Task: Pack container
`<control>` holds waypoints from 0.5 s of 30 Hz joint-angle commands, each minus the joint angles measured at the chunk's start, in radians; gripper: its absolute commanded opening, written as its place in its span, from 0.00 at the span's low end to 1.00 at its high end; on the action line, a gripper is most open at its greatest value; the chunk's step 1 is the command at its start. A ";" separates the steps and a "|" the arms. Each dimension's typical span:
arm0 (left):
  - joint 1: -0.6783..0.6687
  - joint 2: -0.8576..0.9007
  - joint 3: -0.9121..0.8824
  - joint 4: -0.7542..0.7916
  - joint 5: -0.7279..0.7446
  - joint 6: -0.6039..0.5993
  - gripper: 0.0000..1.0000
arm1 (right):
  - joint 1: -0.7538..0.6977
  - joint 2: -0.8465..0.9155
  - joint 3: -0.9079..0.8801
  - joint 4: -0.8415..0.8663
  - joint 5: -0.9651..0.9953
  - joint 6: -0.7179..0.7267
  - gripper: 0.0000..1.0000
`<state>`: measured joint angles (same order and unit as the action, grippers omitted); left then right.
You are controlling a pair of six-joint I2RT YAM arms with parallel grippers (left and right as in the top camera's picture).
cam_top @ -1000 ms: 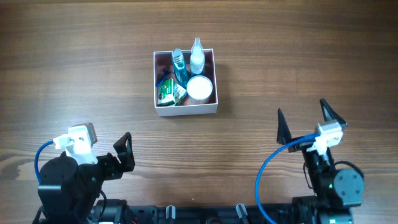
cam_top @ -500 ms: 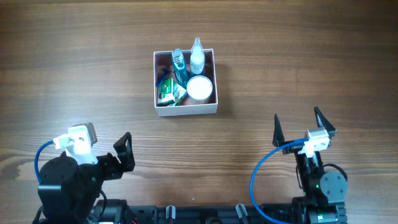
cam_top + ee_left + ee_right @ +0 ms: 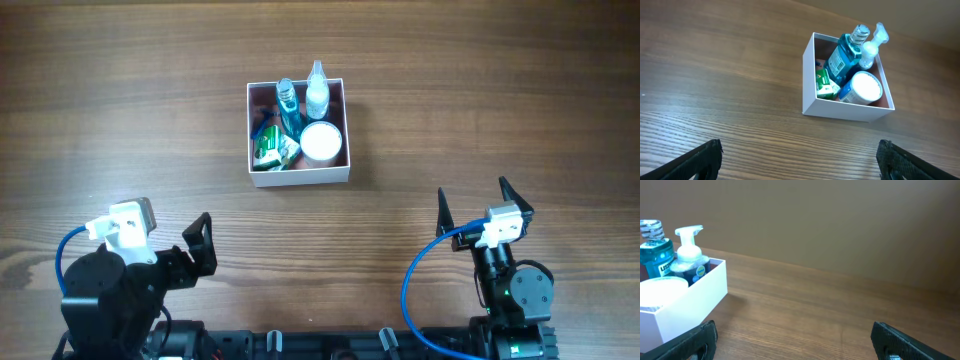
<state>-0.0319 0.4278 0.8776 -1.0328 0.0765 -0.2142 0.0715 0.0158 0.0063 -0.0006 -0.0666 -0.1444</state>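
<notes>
The container is a square white-walled box with a pink inside, at the table's middle back. It holds a blue mouthwash bottle, a clear pump bottle, a white-lidded jar and a green packet. It also shows in the left wrist view and at the left edge of the right wrist view. My left gripper is open and empty at the front left. My right gripper is open and empty at the front right.
The wooden table stretches around the box. Blue cables loop by both arm bases at the front edge. A brown wall stands behind the table in the right wrist view.
My right arm has drawn back toward its base at the front right, its open gripper sinking lower in the overhead view. The left arm and the box contents have not moved.
</notes>
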 commanded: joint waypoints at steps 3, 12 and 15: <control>-0.005 -0.002 -0.004 0.003 0.002 0.020 1.00 | 0.002 0.002 -0.001 0.002 0.014 -0.011 1.00; -0.005 -0.002 -0.004 0.003 0.002 0.020 1.00 | 0.002 0.002 -0.001 0.002 0.014 -0.011 1.00; -0.005 -0.002 -0.004 0.001 -0.002 0.025 1.00 | 0.002 0.002 -0.001 0.002 0.014 -0.011 1.00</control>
<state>-0.0319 0.4278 0.8776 -1.0328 0.0765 -0.2142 0.0715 0.0158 0.0063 -0.0006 -0.0666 -0.1440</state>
